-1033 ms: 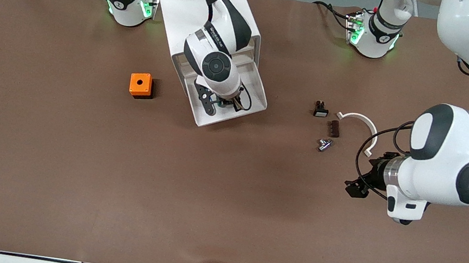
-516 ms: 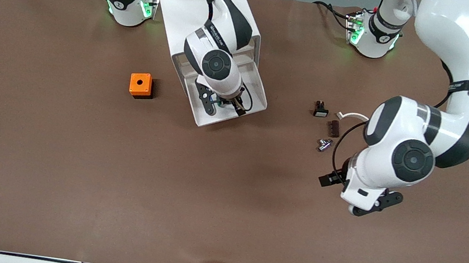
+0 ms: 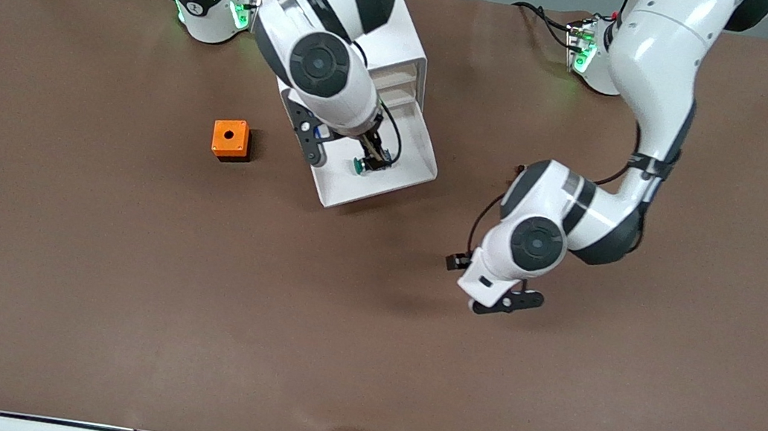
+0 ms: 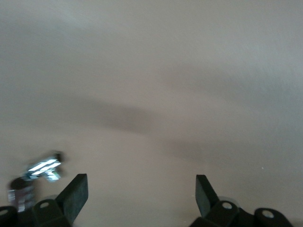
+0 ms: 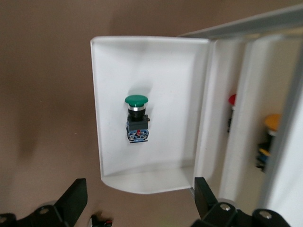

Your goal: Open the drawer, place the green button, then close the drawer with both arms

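Now that the black right gripper (image 5: pixel 137 201) has let go and lifted w/ fingers wide, the tiny green-capped push button (image 3: pixel 359 164) lies in the pulled-out shallow white drawer (image 3: pixel 411 174), while the left gripper (image 4: pixel 141 196), also wide, swings in, prob. to help close it.

Glossy white plastic arms (image 3: pixel 610 210), a smooth matt white drawer (image 5: pixel 156 85), a matt brown table (image 3: pixel 119 283).

occluded: right gripper (image 5: pixel 137 198) finger bases cut off at right wrist view's edge, partly masked by its own arm in front view | blurred: silver part (image 4: pixel 43 168) beside left gripper (image 4: pixel 141 194) | cropped: cabinet (image 5: pixel 265 123) shelves, red and yellow caps half hidden | drawer (image 3: pixel 418 146) partly under right arm
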`<state>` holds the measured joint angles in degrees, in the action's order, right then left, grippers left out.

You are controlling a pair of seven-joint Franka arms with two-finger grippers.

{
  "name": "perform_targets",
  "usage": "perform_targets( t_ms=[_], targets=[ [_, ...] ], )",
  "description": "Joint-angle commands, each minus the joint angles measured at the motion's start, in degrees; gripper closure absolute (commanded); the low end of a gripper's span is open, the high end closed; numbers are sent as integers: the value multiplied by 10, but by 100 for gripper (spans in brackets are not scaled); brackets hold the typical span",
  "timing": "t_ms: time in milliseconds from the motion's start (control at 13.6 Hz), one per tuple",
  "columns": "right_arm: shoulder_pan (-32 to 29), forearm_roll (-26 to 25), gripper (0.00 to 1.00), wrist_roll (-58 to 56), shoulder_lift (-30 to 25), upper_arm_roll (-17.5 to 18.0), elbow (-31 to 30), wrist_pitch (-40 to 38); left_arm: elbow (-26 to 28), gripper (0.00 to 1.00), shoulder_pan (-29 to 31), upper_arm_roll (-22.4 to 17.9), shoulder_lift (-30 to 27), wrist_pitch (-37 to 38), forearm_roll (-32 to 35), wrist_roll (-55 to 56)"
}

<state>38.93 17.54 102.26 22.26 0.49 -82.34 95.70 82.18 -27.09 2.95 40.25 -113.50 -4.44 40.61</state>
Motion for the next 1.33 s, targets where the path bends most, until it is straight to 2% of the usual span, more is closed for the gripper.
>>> perform_targets(
  t_ms=[0, 295, 443, 738, 959, 1107, 1254],
  targets=[
    [-47, 7, 0, -80, -65, 6, 2, -65, -2, 0, -30, -2, 29, -42, -39, 15],
    [-132, 7, 0, -269, -132, 5, -4, -165, -2, 0, -75, -2, 44, -66, -84, 17],
    [-162, 0, 0, -342, -159, 5, -17, -185, 0, 0, -105, -2, 45, -66, -102, 17],
    [-250, -30, 0, -554, -239, 5, -101, -182, 1, 0, -132, -1, 49, -65, -145, 26],
    [-321, -36, 0, -676, -256, 5, -124, -183, 3, 0, -156, -1, 53, -63, -163, 29],
    [-354, -73, 0, -762, -259, 5, -127, -180, 5, 0, -169, -1, 53, -58, -180, 37],
    [-393, -90, 0, -839, -266, 5, -128, -173, 5, 0, -180, 0, 52, -44, -197, 57]
  ],
)
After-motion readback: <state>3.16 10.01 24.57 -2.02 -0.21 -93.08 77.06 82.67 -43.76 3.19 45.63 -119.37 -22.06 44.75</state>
